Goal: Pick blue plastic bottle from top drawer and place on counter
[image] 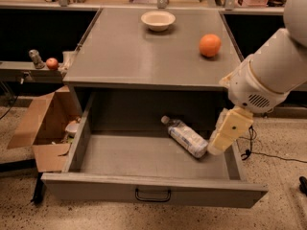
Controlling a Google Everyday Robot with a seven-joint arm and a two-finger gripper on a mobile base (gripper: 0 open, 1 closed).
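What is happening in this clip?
The robot's cream tool hangs inside the right side of the open grey top drawer, right beside the base of the small clear blue-labelled plastic bottle. The bottle lies on its side on the drawer floor, not yet lifted. On the flat grey counter above sit a round orange fruit and a white bowl.

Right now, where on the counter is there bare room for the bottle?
The counter is bare across its left half and front strip, left of the bowl and in front of the orange. Between bowl and orange it is tighter. In the top drawer, the floor left of the blue plastic bottle is free; the hand crowds the bottle's right end.
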